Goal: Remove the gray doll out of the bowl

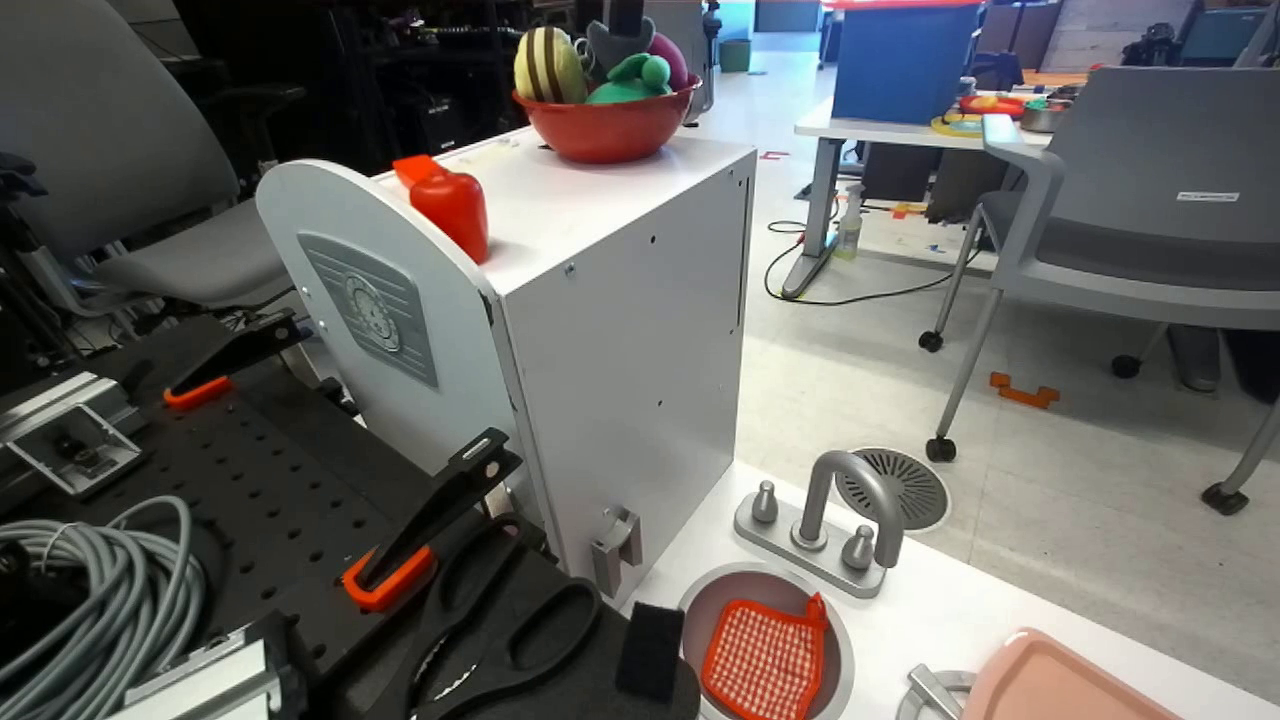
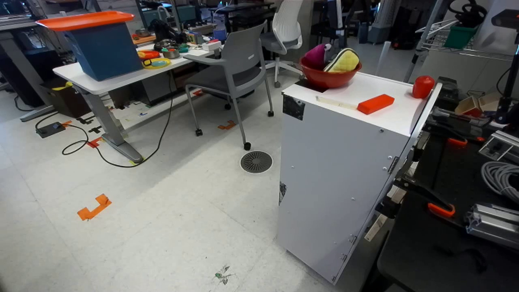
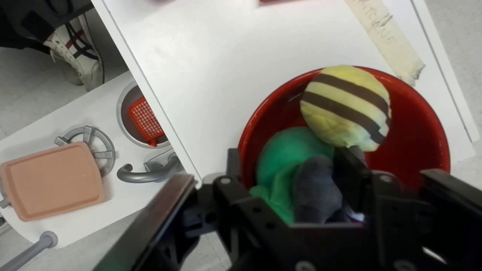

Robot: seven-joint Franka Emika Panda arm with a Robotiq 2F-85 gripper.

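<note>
The gray doll (image 3: 315, 190) sits inside the red bowl (image 3: 418, 124), between 7 and 8 o'clock of it in the wrist view, partly hidden behind the gripper (image 3: 289, 162). The jaws stand wide apart: one of the fingers (image 3: 234, 165) shows against the bowl's rim at 9 o'clock, the other over the middle of the bowl, just beside the doll, which shows in the gap; whether either touches it cannot be told. A yellow-and-brown striped toy (image 3: 346, 107) lies in the bowl at 12 o'clock, and a green toy (image 3: 288, 150) at 9, partly covered by the doll. In an exterior view the doll's two pointed ends (image 1: 598, 48) rise above the rim at 12 o'clock, with the dark end of the gripper at their level, and a purple toy (image 1: 670, 58) sits between 1 and 2. In both exterior views the bowl rests on top of a white cabinet (image 1: 640, 320). In an exterior view a red block (image 2: 376, 104) lies on that top at 4 o'clock from the bowl, and a red pepper-shaped object (image 2: 423, 86) stands at 3. In the wrist view a strip of tape (image 3: 384, 37) with handwriting lies past the bowl at 1 o'clock, and toward 9 a sink (image 3: 125, 106) holds a red checked pot holder (image 3: 147, 118).
</note>
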